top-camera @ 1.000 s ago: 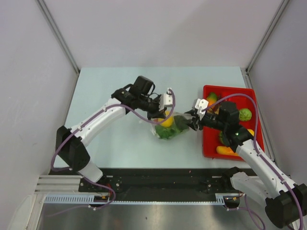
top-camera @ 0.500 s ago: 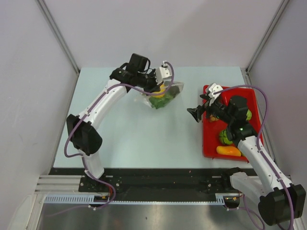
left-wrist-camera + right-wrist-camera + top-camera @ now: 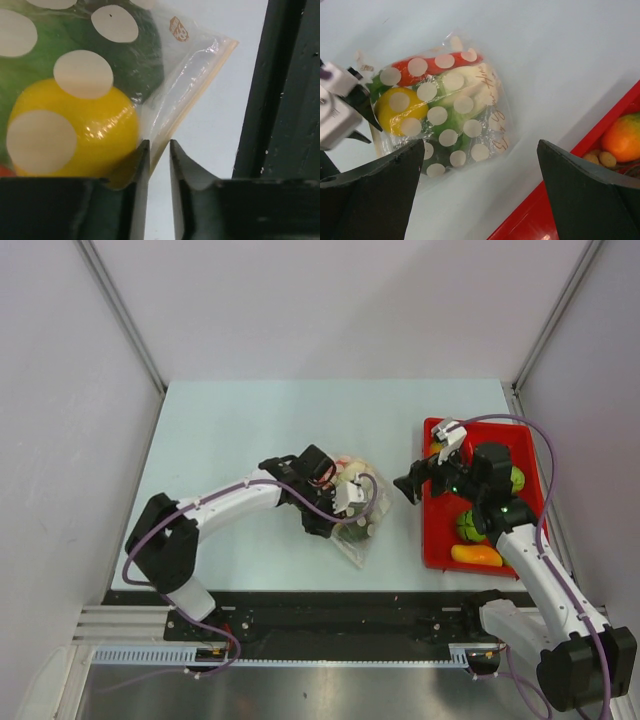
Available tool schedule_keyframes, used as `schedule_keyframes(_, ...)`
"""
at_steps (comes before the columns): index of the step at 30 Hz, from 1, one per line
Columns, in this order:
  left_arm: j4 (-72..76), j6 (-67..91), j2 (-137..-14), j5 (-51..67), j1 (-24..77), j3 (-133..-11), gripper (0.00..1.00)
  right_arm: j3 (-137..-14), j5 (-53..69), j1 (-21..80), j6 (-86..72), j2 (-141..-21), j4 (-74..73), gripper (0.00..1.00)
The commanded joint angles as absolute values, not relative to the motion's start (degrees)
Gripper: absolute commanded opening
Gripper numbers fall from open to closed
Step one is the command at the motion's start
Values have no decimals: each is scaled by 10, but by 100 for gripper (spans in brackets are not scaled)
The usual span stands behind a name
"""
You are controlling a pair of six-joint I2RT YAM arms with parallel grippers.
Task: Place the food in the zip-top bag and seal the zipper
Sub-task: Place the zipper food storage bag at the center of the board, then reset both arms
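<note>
- Nearest you, well to the right of the zip-top bag [image 3: 362, 528], sits the red tray [image 3: 432, 540]. An orange-yellow piece [image 3: 475, 555] lies at its near end, with a round green piece [image 3: 468, 527] just beyond it.
- The bag lies flat on the tabletop [image 3: 230, 430], dotted face up, between your two pincers.
- Inside the bag you have a yellow fruit [image 3: 395, 107], a red piece [image 3: 415, 67], a leafy green [image 3: 445, 132] and a pale piece [image 3: 465, 87], packed against one another.
- The left pincer [image 3: 158, 146] is at the bag's left edge with its fingers a narrow slit apart. The zipper [image 3: 200, 92] runs down to the mouth of that slit, and the yellow fruit sits just beside one finger. Whether the strip is pressed closed, you cannot tell.
- The right pincer [image 3: 480, 144] hangs over the tabletop to the bag's right, between bag and tray. Its fingers are spread wide, with nothing between them.
- Farthest out, right of the bag at the tray's far end, are a green lettuce [image 3: 513, 480] and an orange fruit [image 3: 620, 137].
</note>
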State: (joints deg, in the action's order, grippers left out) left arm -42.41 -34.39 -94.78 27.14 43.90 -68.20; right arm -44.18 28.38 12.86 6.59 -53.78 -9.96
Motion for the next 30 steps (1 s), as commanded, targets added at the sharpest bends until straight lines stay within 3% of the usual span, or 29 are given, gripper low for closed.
schedule_keyframes(1, -367, -253, -868, 313, 435, -674, 39, -465, 267, 124, 31, -530, -112, 100)
schedule_keyframes(2, -367, -246, -858, 316, 435, -678, 52, -465, 265, 121, 19, -529, -111, 100)
schedule_keyframes(4, -370, -224, -825, 322, 434, -699, 67, -465, 263, 119, 9, -520, -110, 100)
schedule_keyframes(5, -373, -215, -815, 323, 433, -708, 87, -467, 256, 117, 5, -516, -110, 100)
schedule_keyframes(6, -372, -204, -792, 322, 431, -717, 98, -468, 250, 116, 3, -512, -112, 100)
schedule_keyframes(9, -369, -141, -766, 347, 392, -754, 99, -475, 230, 107, -22, -498, -119, 100)
schedule_keyframes(16, -463, -36, -799, 430, 169, -880, 100, -506, 193, 61, -40, -490, -142, 100)
schedule_keyframes(22, -475, -5, -822, 440, 8, -874, 99, -519, 211, 4, -75, -513, -154, 100)
schedule_keyframes(30, -463, -56, -780, 347, -27, -815, 100, -520, 215, -34, -84, -549, -146, 100)
